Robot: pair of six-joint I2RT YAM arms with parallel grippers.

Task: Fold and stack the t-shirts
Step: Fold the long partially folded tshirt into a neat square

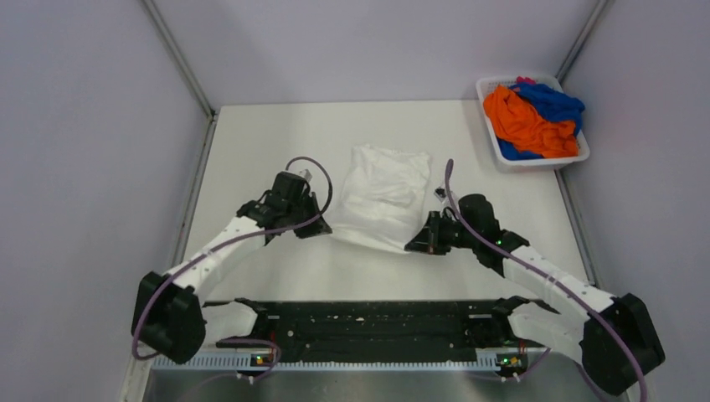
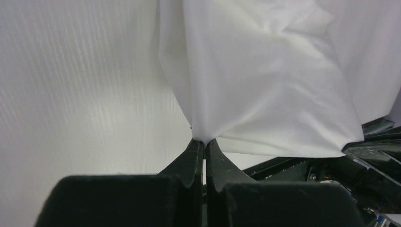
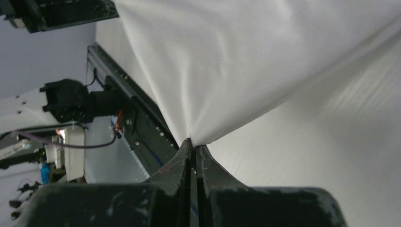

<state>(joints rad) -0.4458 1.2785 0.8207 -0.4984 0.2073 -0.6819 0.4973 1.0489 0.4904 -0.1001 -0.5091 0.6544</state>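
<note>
Early days on this one, I'd say. The white shirt (image 1: 381, 197) lies in the middle of the table (image 1: 268, 142), between the two arms. It looks partly gathered into a rough, wrinkly rectangle, and no print shows from above.

The left gripper (image 2: 204, 142) has its fingers pinched tight on the shirt's near left corner. The right gripper (image 3: 192, 142) is doing the same on the near right corner. In both wrist views the cloth fans out taut from the closed tips, so my guess is the near edge is lifted a little, ready to be carried over for a fold.

What's done: at best one shirt is mid-fold. I can't tell how many folds it has had, and it's nowhere near neat.

What's left: pretty much everything else. The orange shirt (image 1: 523, 121), the blue shirt (image 1: 553, 100) and a peek of the pink-red shirt (image 1: 525, 81) sit crumpled together in the basket (image 1: 578, 155) at the far right corner, well apart from the arms. No stack exists anywhere yet, so this shirt would be the bottom of it.
</note>
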